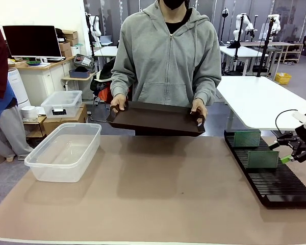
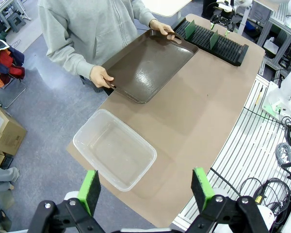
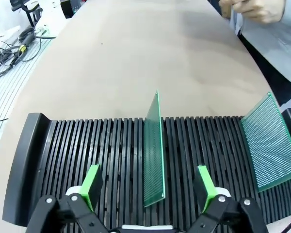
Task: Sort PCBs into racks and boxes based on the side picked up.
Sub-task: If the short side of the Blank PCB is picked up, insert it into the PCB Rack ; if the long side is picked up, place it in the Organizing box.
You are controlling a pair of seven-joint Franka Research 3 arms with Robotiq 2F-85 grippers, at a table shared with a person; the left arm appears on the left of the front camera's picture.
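The rack (image 1: 268, 171) lies along the right edge of the desk (image 1: 158, 194), whose centre is bare. Two PCBs (image 3: 153, 155) (image 3: 270, 143) stand upright in separate slots, well apart. The right claw (image 3: 148, 187) straddles the nearer board, fingers apart, touching nothing. The left claw (image 2: 145, 189) hangs high over the desk, fingers apart, empty. One clear box (image 1: 64, 150) sits at the left edge. A person's hands hold one brown tray (image 1: 155, 118) over the far edge; its underside is hidden.
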